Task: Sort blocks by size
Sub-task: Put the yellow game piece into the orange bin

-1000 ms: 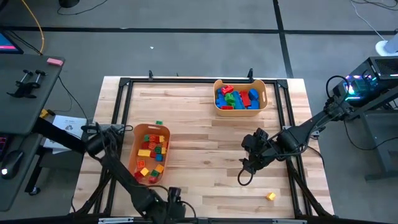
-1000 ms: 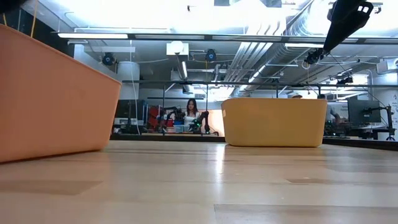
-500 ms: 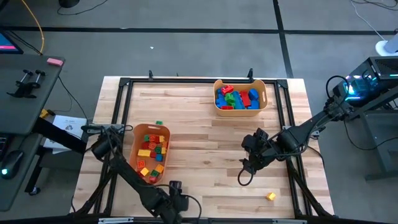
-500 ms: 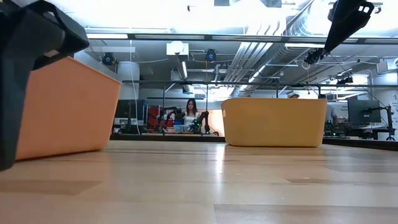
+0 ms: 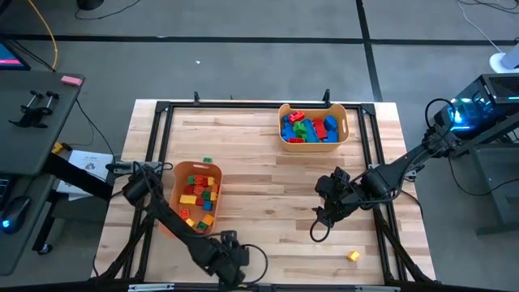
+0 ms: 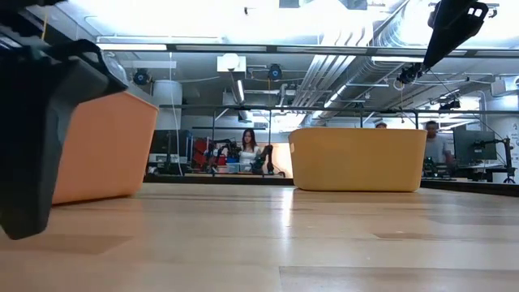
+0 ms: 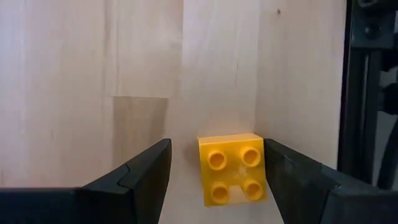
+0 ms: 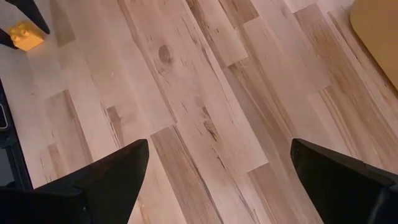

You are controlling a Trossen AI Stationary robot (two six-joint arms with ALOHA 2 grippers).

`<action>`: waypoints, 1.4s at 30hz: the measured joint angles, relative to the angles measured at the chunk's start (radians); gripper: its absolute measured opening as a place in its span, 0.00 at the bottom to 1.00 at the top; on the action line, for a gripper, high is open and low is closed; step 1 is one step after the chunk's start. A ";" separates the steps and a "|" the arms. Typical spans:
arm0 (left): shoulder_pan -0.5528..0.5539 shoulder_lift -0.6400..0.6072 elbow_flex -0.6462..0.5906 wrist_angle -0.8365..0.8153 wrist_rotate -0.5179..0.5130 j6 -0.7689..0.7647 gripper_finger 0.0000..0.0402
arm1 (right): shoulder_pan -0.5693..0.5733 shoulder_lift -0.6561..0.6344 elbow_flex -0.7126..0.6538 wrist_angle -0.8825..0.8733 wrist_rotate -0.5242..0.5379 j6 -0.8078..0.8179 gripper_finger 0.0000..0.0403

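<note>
- Lying loose on the table (image 5: pixel 268 186), two small yellow blocks and a green piece are not yet in a bin. The right yellow block has not moved over the last second.
- Lowering towards the left yellow block by the table's near edge, the left gripper (image 5: pixel 243 258) has come down a little over the last second. It is now at that left block.
- Its own wrist view frames the block between two spread fingers (image 7: pixel 140 171), so the jaws are open, empty and lined up on it.
- At table height the left arm has swung into sight as a big dark shape, where a second ago there was only a bin.
- The right gripper (image 5: pixel 319 229) hangs up-table from the block, farther from it than the left one. Its fingers are spread wide, it holds nothing, and it has not stirred.
- Farther from the block, the bin of small blocks (image 5: pixel 174 191) sits beyond the left gripper. The bin of larger blocks (image 5: pixel 345 122) stands at the far edge.
- Judging by this, the left arm is taking the left yellow block. The block's small square shape suggests it belongs with the small ones.
- The reach is finished, so closing now would probably grip the block.
</note>
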 joint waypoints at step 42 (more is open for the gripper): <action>0.187 -0.292 0.166 -0.420 -0.198 0.141 0.22 | 0.000 0.000 0.000 0.000 0.002 -0.008 0.97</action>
